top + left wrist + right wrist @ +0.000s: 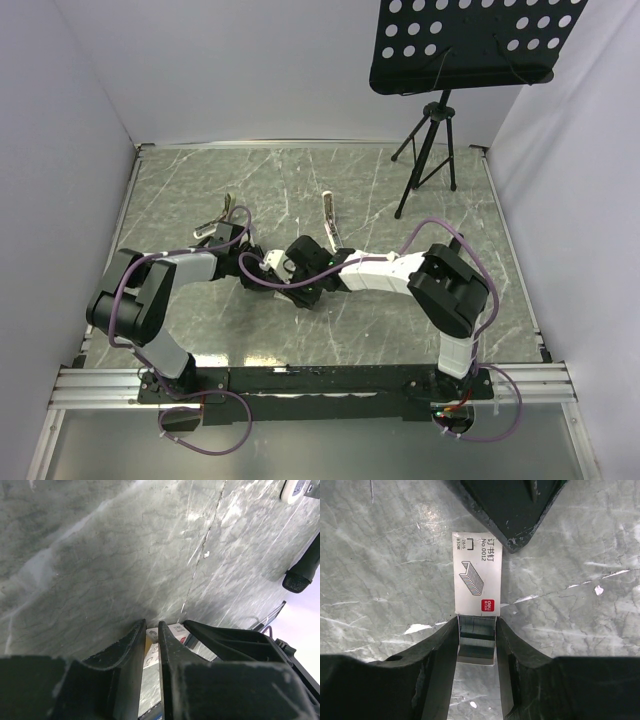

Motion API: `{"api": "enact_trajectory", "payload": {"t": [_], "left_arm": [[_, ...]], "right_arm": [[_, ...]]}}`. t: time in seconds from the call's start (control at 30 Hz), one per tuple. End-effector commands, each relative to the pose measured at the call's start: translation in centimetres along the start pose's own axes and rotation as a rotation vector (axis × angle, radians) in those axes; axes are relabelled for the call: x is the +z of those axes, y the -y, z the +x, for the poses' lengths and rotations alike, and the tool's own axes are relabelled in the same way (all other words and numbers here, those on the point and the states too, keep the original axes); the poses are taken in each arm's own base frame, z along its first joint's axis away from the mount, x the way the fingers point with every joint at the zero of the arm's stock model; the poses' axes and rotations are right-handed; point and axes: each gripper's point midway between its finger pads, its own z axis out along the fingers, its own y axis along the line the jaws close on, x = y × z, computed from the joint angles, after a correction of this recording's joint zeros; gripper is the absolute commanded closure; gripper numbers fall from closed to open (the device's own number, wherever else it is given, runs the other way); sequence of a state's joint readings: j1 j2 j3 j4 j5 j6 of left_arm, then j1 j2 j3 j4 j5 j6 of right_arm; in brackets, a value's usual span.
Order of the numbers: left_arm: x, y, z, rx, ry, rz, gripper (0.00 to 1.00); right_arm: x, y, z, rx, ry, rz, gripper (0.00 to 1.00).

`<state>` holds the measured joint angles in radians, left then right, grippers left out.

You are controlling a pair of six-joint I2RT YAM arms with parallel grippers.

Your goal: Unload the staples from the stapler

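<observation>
The right jaws pinch one end of a staple box [476,575]. At its far end — the left jaws, grip unclear.

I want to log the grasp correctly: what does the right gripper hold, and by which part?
The right gripper holds the small staple box by its open end, where the staples show, one finger on each long side.

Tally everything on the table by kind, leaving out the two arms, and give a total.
Staple box: 1
Stapler: 1
Small silvery hinged item, too small to name: 1
Music stand: 1
Microphone: 1
Total: 5
</observation>
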<state>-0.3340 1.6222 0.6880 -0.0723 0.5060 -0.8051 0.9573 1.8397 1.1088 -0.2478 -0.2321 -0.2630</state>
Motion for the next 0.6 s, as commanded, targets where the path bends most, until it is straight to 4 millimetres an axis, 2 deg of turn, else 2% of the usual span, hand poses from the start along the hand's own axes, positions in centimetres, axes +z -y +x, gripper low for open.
{"api": "enact_trajectory", "payload": {"t": [0.0, 0.13, 0.2, 0.3, 0.4, 0.57], "left_arm": [[-0.1, -0.8, 0.4, 0.015, 0.006, -0.045, 0.78], [-0.7, -1.2, 0.3, 0.013, 0.029, -0.081, 0.77], [-0.8, -1.3, 0.2, 0.009, 0.033, -0.095, 0.76], [-1.0, -1.4, 0.0, 0.012, 0.042, -0.111, 0.74], [-1.4, -1.4, -0.1, 0.016, 0.055, -0.122, 0.68], [-2.5, -1.0, -0.6, 0.028, 0.093, -0.132, 0.60]], "right_arm": [[-0.7, 0.3, -0.6, 0.014, 0.036, 0.028, 0.55], [-2.7, 0.8, -1.6, 0.040, 0.064, 0.074, 0.41], [-4.0, 0.9, -2.5, 0.045, 0.094, 0.089, 0.37], [-5.4, 0.9, -2.7, 0.063, 0.106, 0.105, 0.32], [-6.4, 0.8, -2.3, 0.098, 0.117, 0.121, 0.29], [-6.7, 1.2, -0.5, 0.239, 0.102, 0.182, 0.29]]}}
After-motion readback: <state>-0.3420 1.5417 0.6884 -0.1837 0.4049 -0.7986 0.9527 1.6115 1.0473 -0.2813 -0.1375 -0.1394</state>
